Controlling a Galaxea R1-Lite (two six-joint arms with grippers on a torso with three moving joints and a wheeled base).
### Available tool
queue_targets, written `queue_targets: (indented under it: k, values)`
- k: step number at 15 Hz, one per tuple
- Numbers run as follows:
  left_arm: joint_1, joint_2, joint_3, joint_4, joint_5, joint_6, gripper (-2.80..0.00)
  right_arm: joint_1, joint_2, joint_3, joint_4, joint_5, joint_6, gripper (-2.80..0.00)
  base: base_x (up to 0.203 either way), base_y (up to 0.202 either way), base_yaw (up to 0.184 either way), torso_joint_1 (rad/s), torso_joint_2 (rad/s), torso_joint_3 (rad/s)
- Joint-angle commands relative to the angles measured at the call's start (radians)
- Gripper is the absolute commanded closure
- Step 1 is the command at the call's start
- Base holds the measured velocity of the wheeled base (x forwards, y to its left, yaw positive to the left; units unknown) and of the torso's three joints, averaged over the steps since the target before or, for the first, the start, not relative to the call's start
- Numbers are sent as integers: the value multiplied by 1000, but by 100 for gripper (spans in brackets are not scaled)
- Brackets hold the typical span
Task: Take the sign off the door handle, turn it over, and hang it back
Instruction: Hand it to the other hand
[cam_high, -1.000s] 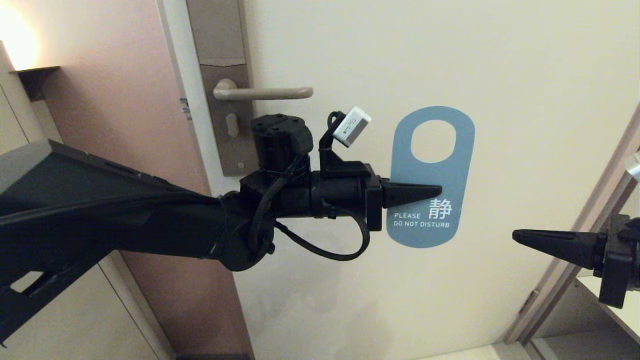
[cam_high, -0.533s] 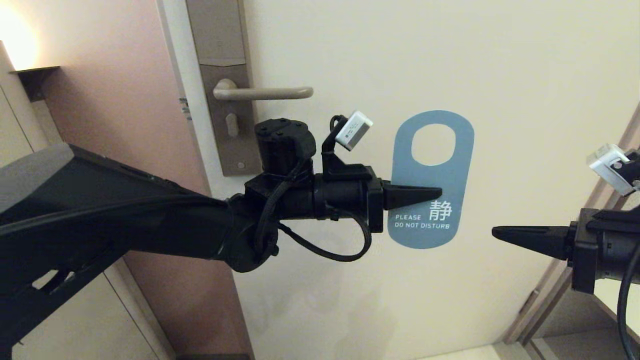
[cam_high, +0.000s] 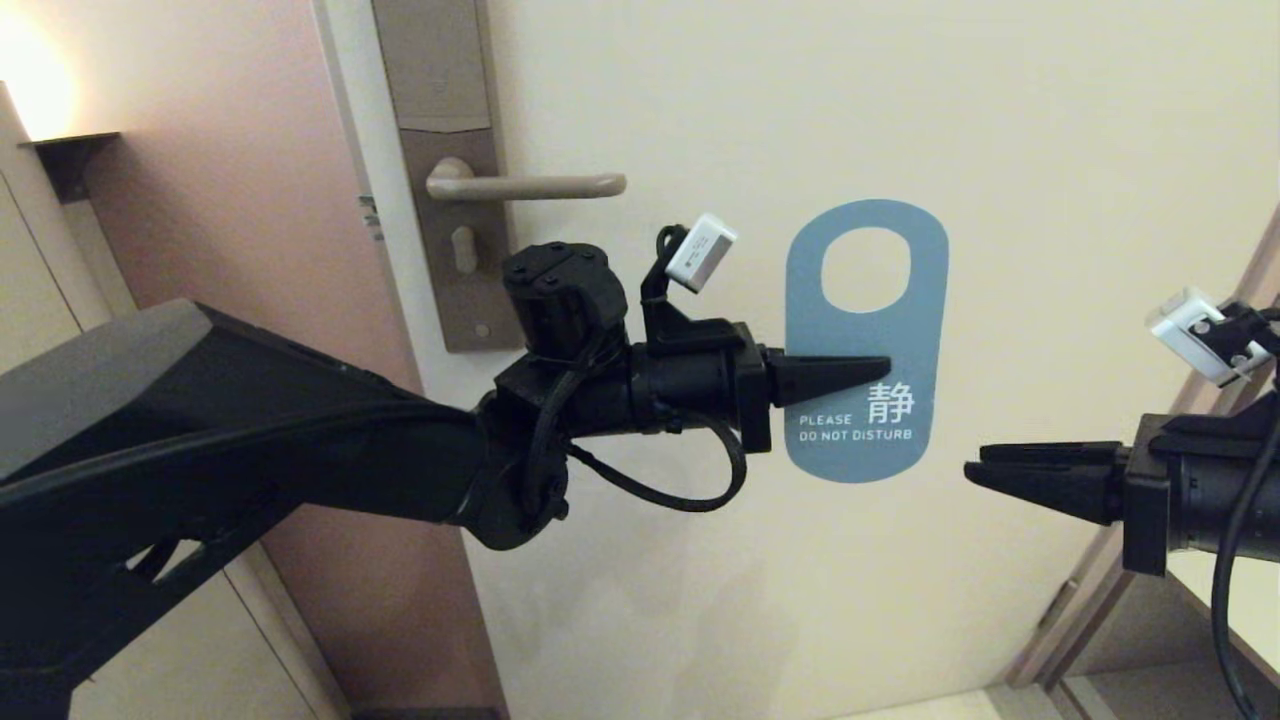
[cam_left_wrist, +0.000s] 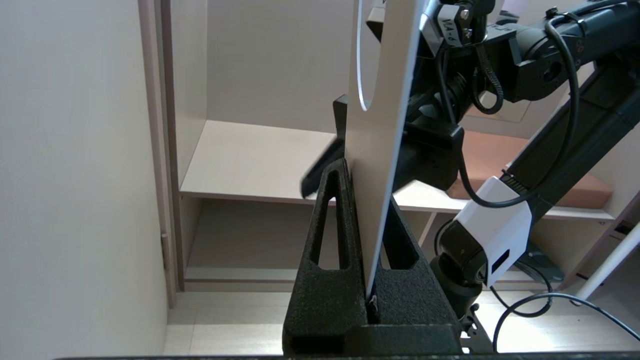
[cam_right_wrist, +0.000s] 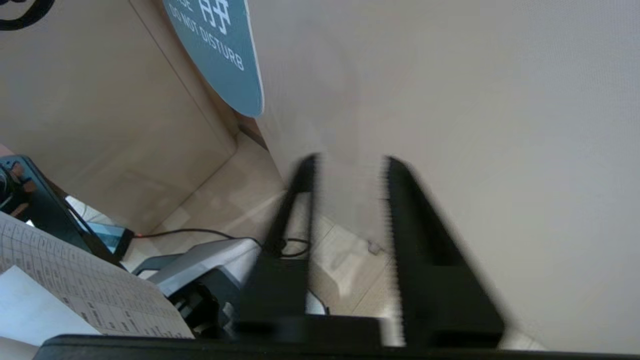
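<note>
I face a cream door (cam_high: 1050, 150) beside a pinkish-brown wall (cam_high: 230, 180); a lamp (cam_high: 30, 85) glows on my far left, pale shelves (cam_left_wrist: 250, 160) over light flooring (cam_left_wrist: 225, 325) beyond.

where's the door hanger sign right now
In the head view the flat blue "do not disturb" door hanger sign is off the beige lever door handle, held upright before the door, lower and to its right, clamped in the left pincer.

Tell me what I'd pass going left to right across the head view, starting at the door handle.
door handle → left gripper, its jaws clamped on the blue sign → right gripper, jaws parted, holding nothing.
</note>
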Motion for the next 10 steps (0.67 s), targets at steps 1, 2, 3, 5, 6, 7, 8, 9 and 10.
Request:
queue_targets:
  k: [1,2,3,5,6,7,8,9,10]
  values:
    - [0,3,1,-7,-4,-3,0,1,-4,2,-1,3,-6,-280,0,0,0,0,0,0]
    - [0,4,1,-7,-4,-3,0,1,-6,4,-1,3,-7,-280,0,0,0,0,0,0]
    - [0,4,4,-7,-4,-3,0,1,-9,7,-1,3,-7,-280,0,0,0,0,0,0]
    - [-3,6,4,-8,-4,-3,0,1,-10,7,-2,3,-9,-280,0,0,0,0,0,0]
    - [-8,6,4,-10,-4,-3,0,1,-10,5,-2,5,-10,-280,0,0,0,0,0,0]
    - [-10,6,4,-13,-4,-4,0,1,-9,0,-2,5,-9,-280,0,0,0,0,0,0]
    - [-18,8,3,-14,-3,-4,0,1,-6,-1,-2,5,-7,-280,0,0,0,0,0,0]
    - [-21,10,1,-14,-3,-4,0,1,-3,-4,-2,6,-7,-280,0,0,0,0,0,0]
    - [-25,9,1,-14,-3,-6,0,3,0,-9,-5,6,-6,-280,0,0,0,0,0,0]
